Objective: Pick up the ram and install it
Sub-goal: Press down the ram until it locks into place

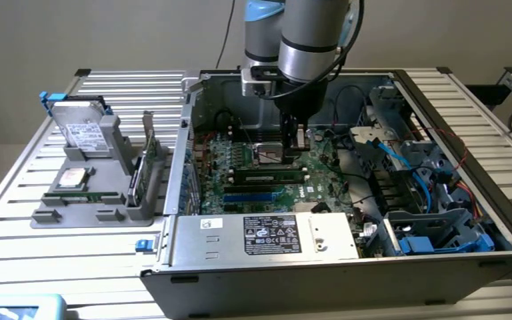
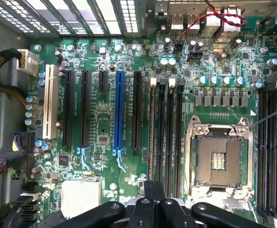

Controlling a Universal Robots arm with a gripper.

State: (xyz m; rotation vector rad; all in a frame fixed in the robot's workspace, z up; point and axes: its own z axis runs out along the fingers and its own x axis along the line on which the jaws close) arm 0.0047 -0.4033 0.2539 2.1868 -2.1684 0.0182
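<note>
Starting at the near wall of the open computer case [image 1: 327, 287], I see the power-supply box [image 1: 269, 235] with its label lying along that side. Beyond it lies the green motherboard [image 1: 238, 163], with a blue slot [image 1: 251, 197] first and the memory slots [image 2: 169, 133] just past it. The ram [image 1: 269, 177] appears to stand on edge in one of those slots, between the blue slot and the processor socket [image 1: 269, 155]. How deep it sits I cannot tell. Over the socket side of the ram hangs my pincer [image 1: 296, 145], its jaws closed together. Whether it touches the stick I cannot tell. In the wrist view it points down at one end of the memory slots. Off to the exterior view's left, on the slatted worktop [image 1: 11, 220], a grey holder [image 1: 105, 215] carries another green stick [image 1: 83, 197], an upright expansion card [image 1: 149, 150] and, farthest back, a silver hard drive [image 1: 83, 130].
</note>
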